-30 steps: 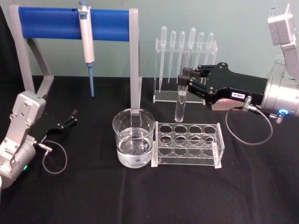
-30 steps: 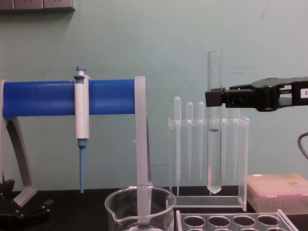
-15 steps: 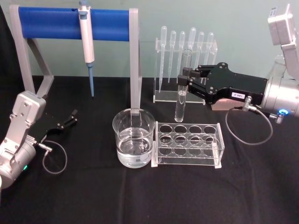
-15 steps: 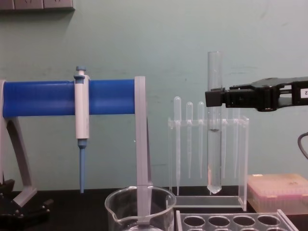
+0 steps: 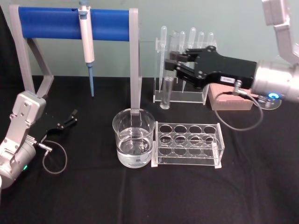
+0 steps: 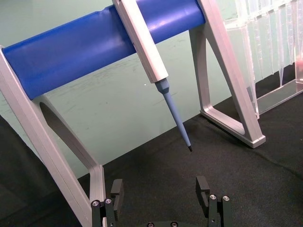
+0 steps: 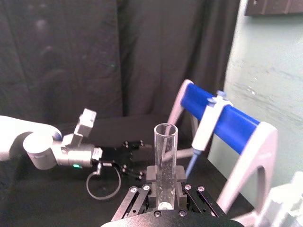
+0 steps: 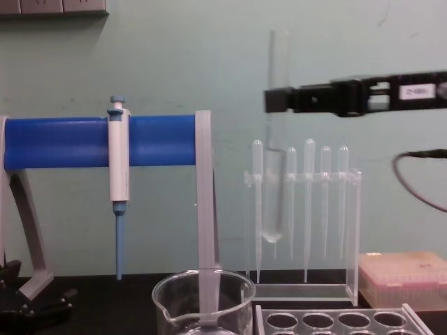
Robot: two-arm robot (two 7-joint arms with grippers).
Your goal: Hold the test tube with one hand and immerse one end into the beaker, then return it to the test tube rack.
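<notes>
The test tube (image 5: 167,89) (image 8: 275,174) (image 7: 165,151) is a clear glass tube hanging upright in the air, in front of the pipette stand. My right gripper (image 5: 174,63) (image 8: 278,100) (image 7: 165,182) is shut on its upper part. Its round bottom is well above the table, to the right of and behind the beaker (image 5: 134,138) (image 8: 203,301). The beaker stands at the table's middle with clear liquid in it. My left gripper (image 5: 70,117) (image 6: 159,189) rests open and parked at the left, holding nothing.
A clear tube rack (image 5: 188,143) stands right of the beaker. Behind are a pipette stand (image 5: 184,70), a pink box (image 5: 231,100), and a blue-barred frame (image 5: 74,24) with a white-and-blue pipettor (image 5: 86,42) hanging from it. One frame leg (image 5: 135,65) rises just behind the beaker.
My right gripper has risen and moved left toward the beaker, carrying the test tube with it. The left arm has not moved.
</notes>
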